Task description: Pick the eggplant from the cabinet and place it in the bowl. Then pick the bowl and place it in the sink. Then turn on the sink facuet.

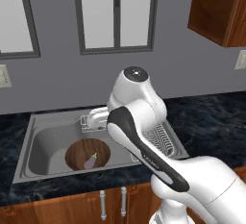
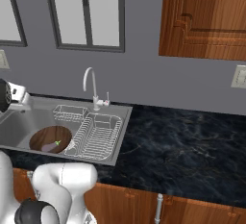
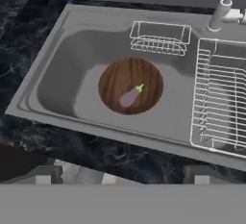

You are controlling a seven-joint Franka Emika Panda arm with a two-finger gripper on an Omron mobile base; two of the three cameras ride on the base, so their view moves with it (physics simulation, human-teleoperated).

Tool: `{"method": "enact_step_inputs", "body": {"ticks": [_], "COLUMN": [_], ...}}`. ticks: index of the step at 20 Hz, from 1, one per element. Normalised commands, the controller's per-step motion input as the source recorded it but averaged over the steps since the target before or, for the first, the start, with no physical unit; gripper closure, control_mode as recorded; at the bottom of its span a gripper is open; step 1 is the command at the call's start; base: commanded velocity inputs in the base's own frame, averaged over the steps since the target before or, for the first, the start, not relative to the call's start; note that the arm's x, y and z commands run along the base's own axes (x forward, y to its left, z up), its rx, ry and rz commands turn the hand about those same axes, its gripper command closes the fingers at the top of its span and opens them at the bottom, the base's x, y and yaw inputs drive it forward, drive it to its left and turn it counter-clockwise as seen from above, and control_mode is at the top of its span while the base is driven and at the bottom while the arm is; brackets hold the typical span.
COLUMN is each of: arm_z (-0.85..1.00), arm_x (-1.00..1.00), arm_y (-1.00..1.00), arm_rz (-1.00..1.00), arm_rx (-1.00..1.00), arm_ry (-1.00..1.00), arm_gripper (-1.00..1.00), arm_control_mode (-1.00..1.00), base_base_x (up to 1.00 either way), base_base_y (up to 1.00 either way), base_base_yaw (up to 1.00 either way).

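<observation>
the two-finger gripper [image 3: 122, 176] stands spread and empty above the grey steel sink [image 3: 57, 74]. the wide brown wooden bowl [image 3: 115, 81] with the small purple eggplant [image 3: 129, 96] sits inside. reaching right for the slim silver gooseneck faucet [image 2: 91, 86], it may miss the small lever or snag the wire rack [image 3: 218, 98].

The arm hides the sink facuet [image 2: 91, 87] in the left base view, and the hand view's top edge cuts off its spout.

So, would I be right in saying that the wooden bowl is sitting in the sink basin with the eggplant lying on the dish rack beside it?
Not quite. The bowl does sit in the sink basin, but the eggplant lies inside the bowl, not on the dish rack beside it. The hand view shows this most clearly, and the left base view agrees.
</observation>
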Motion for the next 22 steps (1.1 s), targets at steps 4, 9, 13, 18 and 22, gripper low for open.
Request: {"method": "enact_step_inputs", "body": {"ticks": [4, 9, 13, 18, 22], "arm_z": [0.62, 0.92, 0.65, 0.02, 0.00], "arm_x": [-0.60, -0.66, -0.51, -0.17, -0.04], "arm_y": [-0.59, -0.57, -0.73, -0.86, -0.69], "arm_rz": [-0.41, -0.40, -0.39, -0.46, -0.44], "arm_rx": [0.42, 0.57, 0.56, 0.51, 0.61], "arm_ry": [0.00, 0.00, 0.00, 0.00, 0.00], "arm_gripper": [-1.00, -1.00, -1.00, -1.00, -1.00], "arm_control_mode": [-1.00, -1.00, -1.00, -1.00, -1.00], "base_base_x": [0.00, 0.00, 0.00, 0.00, 0.00], "base_base_y": [0.00, 0.00, 0.00, 0.00, 0.00], "base_base_yaw": [0.00, 0.00, 0.00, 0.00, 0.00]}}
